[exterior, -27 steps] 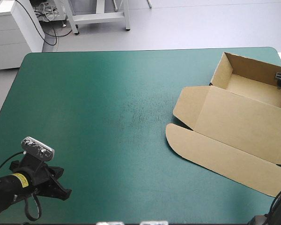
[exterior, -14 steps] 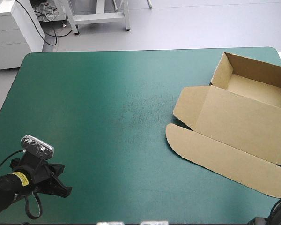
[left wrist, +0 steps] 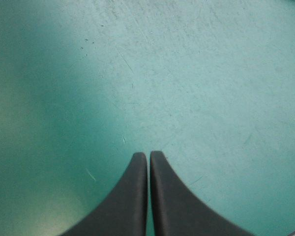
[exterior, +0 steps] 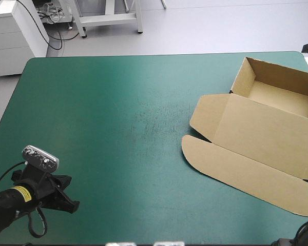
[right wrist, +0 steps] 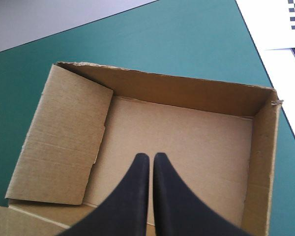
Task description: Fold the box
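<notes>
at the near left corner of the desk [exterior: 118, 102] the left pincer [exterior: 72, 206] is clenched on nothing, over bare teal-green cover. the box [exterior: 256, 136] lies well apart, along the desk's right side: its lid flat nearest, its open tray [exterior: 280, 95] beyond at the far right corner. the right pincer [right wrist: 151, 156], clenched and empty too, hangs over the tray's floor, so that arm is much the nearer. one side flap [right wrist: 64, 142] leans inward, perhaps untucked. nothing stands in the way.
</notes>
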Tool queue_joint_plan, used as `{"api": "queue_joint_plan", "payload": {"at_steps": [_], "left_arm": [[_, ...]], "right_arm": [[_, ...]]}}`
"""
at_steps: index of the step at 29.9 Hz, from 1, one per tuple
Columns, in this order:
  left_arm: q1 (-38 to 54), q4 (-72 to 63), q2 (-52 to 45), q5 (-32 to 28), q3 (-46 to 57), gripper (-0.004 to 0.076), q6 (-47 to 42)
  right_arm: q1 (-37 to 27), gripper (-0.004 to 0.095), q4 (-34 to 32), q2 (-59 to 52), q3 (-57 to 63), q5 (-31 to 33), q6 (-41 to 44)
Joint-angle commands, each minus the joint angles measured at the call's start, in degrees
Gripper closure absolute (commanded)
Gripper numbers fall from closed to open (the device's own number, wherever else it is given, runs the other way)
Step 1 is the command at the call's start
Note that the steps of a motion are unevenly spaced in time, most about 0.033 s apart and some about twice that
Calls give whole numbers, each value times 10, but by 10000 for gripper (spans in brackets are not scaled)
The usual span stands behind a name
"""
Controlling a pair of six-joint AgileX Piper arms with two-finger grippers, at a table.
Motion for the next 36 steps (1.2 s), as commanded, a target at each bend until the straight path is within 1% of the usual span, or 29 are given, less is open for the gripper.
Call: {"api": "queue_joint_plan", "payload": {"at_steps": [1,6,12,15,18,20,24,36], "left_arm": [[-2,-6,2,-31,-17,731,1],[-2,-8,2,-31,-17,731,1],[-2,-3,2,-31,-15,731,1],[-2,-2,2,-36,-12,731,1],[-2,-2,2,-38,-11,731,1],[-2,-2,2,-39,-11,731,1],[-2,-2,2,-39,-11,731,1],[-2,-6,2,-61,-11,731,1]], "right_arm": [[34,920,1,-48,-18,-23,-7],[126,921,-38,-71,-12,-23,-7],[245,924,-46,-108,36,-23,-11],[292,924,-79,-122,73,-23,-13],[323,924,-114,-141,118,-23,-2],[336,924,-120,-155,150,-23,-1],[342,924,-108,-199,225,-38,-1],[342,924,-111,-404,446,-97,-16]]}}
